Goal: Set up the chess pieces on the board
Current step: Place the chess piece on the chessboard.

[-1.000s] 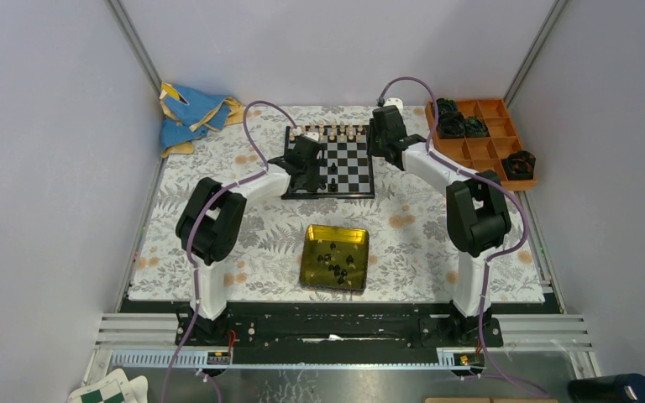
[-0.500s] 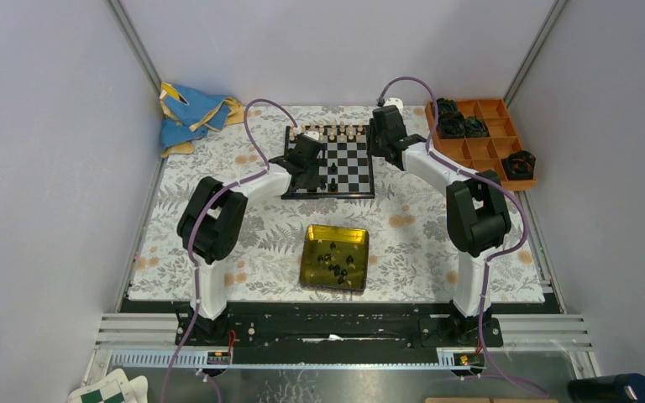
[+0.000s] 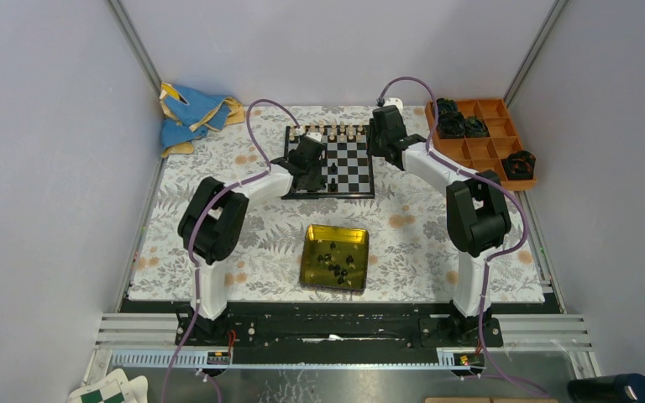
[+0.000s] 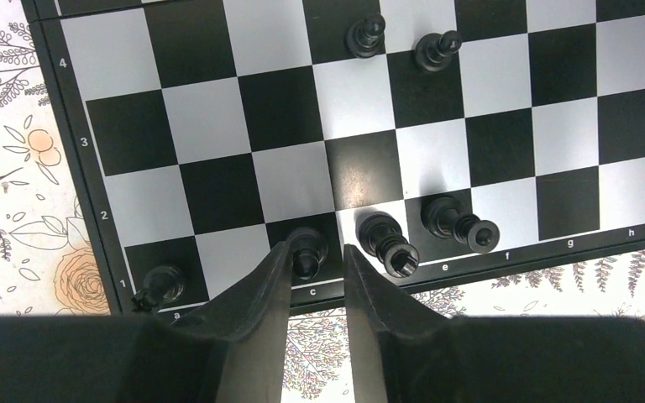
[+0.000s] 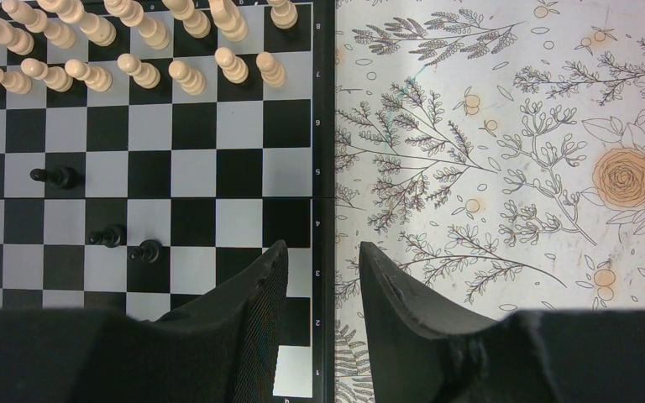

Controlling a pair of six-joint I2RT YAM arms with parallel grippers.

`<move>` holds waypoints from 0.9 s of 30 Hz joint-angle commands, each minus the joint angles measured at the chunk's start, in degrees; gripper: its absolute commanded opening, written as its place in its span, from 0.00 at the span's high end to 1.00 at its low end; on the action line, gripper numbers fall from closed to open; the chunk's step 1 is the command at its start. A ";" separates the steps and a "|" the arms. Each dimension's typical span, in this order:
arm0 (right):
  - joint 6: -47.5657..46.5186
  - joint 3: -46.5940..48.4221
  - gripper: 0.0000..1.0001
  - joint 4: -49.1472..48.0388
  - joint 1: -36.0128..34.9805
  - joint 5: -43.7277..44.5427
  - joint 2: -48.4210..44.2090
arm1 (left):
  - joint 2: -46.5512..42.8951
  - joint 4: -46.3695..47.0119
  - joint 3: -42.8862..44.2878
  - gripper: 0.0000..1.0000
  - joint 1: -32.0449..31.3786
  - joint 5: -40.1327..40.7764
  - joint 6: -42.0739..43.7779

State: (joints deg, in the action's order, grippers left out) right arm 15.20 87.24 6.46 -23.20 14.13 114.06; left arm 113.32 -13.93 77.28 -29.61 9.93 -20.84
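Filling black's back rank, early stage; left gripper (image 4: 319, 250) jaws parted, loosely straddling a black piece (image 4: 306, 254) on c1 of the board (image 4: 210, 109), looks unclamped; two more just right of the jaws, one at a1 to their left, strays ahead mid-board; right gripper (image 5: 323, 249) open, empty, board edge under its jaws; cream pieces (image 5: 143, 71) all ranked; most black pieces (image 3: 336, 267) sit in the yellow tin (image 3: 305, 252); readable: file letters up to h, rank digits 1–8 on frame; no brand.

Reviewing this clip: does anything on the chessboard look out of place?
Yes. Three black pieces stand scattered in the middle of the board, far from the near row where the other black ones line up.
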 commanded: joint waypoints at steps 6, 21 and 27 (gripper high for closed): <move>-0.15 1.85 0.56 -2.28 0.39 0.09 -1.45 | -1.41 -0.65 1.72 0.63 -0.54 2.87 0.49; -0.05 1.96 0.56 -2.15 0.40 -0.37 -2.00 | -4.08 -5.64 11.46 0.37 0.32 6.48 1.84; -0.08 1.97 0.56 -2.23 0.39 -0.35 -2.21 | 2.17 -6.97 19.53 0.43 4.33 2.58 -0.12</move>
State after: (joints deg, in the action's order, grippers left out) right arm 15.20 87.24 6.48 -23.20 13.93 114.06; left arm 111.59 -20.12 92.27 -28.27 14.02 -20.03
